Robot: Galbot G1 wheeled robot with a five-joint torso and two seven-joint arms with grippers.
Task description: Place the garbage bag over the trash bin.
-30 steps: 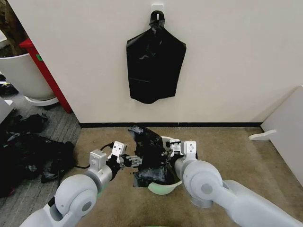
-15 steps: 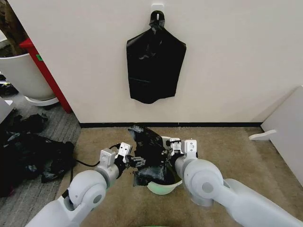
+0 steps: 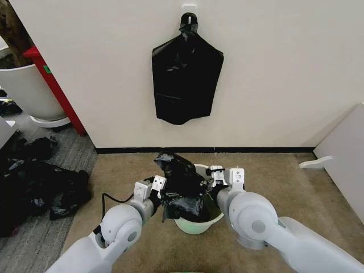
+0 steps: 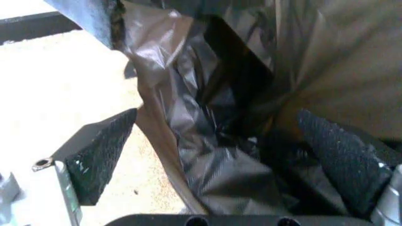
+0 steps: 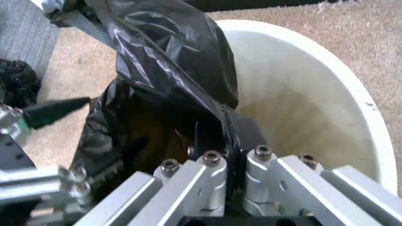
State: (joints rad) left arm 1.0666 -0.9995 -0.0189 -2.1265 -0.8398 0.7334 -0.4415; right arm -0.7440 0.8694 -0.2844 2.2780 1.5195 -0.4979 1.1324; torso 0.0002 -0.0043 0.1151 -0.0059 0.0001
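Note:
The garbage bag [image 3: 181, 183] is a crumpled glossy black film bunched over the near-left side of the cream-white trash bin [image 3: 193, 227], which stands on the carpet between my arms. My left gripper [image 3: 165, 197] is at the bag's left side. In the left wrist view its two black pads stand wide apart, open [image 4: 220, 155], with loose bag film [image 4: 213, 141] between them. My right gripper [image 5: 213, 137] is shut on an edge of the bag [image 5: 169, 61] at the bin's rim. The bin's inside [image 5: 301, 94] shows bare on the side away from the bag.
A flat black bag [image 3: 187, 79] hangs from a hook on the wall behind. A large white tub [image 3: 28, 91] and a red post [image 3: 54, 85] stand far left, with dark clutter [image 3: 40, 176] on the floor. A white board [image 3: 341, 153] leans at right.
My left arm has swung in toward the bin, bringing its gripper against the bag. The bag and right gripper have shifted slightly right over the bin.

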